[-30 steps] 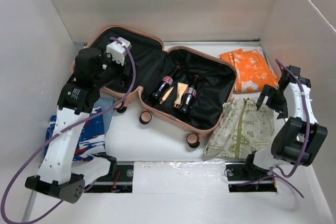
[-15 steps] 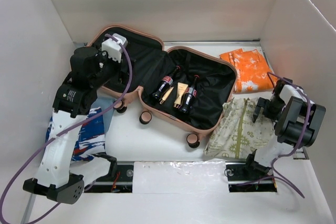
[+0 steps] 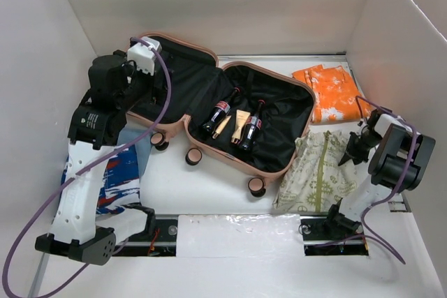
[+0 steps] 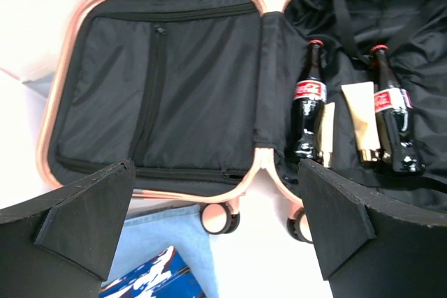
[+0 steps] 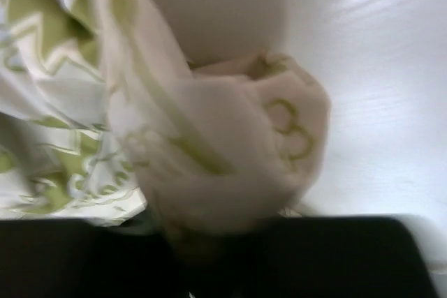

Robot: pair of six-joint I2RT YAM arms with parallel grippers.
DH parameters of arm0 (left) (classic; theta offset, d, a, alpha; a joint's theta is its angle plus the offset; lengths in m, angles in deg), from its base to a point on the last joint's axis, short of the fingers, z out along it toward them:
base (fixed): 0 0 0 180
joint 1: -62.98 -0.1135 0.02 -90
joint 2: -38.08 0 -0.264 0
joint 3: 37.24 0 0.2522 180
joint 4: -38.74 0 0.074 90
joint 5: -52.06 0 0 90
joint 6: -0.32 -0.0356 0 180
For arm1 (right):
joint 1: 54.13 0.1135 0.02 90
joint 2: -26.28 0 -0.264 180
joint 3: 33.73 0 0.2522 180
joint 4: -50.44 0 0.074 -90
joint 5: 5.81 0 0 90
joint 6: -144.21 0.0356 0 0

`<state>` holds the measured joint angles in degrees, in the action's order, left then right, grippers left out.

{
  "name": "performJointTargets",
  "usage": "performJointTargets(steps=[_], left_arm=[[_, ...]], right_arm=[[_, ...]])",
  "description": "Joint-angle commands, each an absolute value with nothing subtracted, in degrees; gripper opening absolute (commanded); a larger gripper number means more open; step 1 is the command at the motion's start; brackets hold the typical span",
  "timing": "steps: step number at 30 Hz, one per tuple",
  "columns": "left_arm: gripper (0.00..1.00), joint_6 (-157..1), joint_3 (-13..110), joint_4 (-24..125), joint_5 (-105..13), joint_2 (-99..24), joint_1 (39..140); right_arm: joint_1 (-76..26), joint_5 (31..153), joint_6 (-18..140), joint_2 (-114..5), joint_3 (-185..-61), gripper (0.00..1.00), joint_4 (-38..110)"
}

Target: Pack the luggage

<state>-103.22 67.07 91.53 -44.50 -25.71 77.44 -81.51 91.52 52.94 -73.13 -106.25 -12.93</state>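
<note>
The luggage (image 3: 283,113), a small salmon-pink hard-shell suitcase, is lying open mid-table (image 3: 209,193) holding only two glass cola bottles (image 3: 218,113) and two small tubes (image 3: 241,125), while the left gripper (image 4: 215,165) is hovering spread-fingered and the right gripper (image 3: 353,150) is apparently pinching a cream-and-green patterned cloth (image 3: 318,172), with an orange garment (image 3: 332,92) waiting outside.

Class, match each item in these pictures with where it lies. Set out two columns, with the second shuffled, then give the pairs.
Items:
1. cola bottles
2. orange cloth
3. green-patterned cloth
4. blue printed garment

Places:
A. outside, left of the luggage
B. inside the luggage
C. bunched at the right gripper
D. far side, right of the luggage

Pairs: 1-B, 2-D, 3-C, 4-A
</note>
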Motion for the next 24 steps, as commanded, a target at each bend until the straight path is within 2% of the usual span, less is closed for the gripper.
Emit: performJointTargets(steps=[1, 2, 3, 15, 24], left_arm=[[1.00, -103.8, 69.6, 90.6, -42.9, -25.2, 76.3], [1.00, -103.8, 69.6, 90.6, -42.9, -24.7, 75.7], [1.00, -103.8, 69.6, 90.6, -42.9, -24.7, 75.7], [1.00, -104.4, 67.9, 89.1, -41.8, -23.5, 75.7], [1.00, -104.9, 67.9, 88.5, -42.3, -23.5, 75.7]], right_arm=[[-83.0, 98.9, 53.2, -78.0, -101.5, 0.13, -0.4], [-83.0, 98.9, 53.2, -78.0, -101.5, 0.02, -0.4], [-83.0, 98.9, 53.2, -77.0, -101.5, 0.00, -1.0], [-83.0, 96.0, 56.7, -53.6, -107.3, 0.00, -8.1], [-83.0, 95.4, 59.3, -44.4, -111.8, 0.00, -12.3]])
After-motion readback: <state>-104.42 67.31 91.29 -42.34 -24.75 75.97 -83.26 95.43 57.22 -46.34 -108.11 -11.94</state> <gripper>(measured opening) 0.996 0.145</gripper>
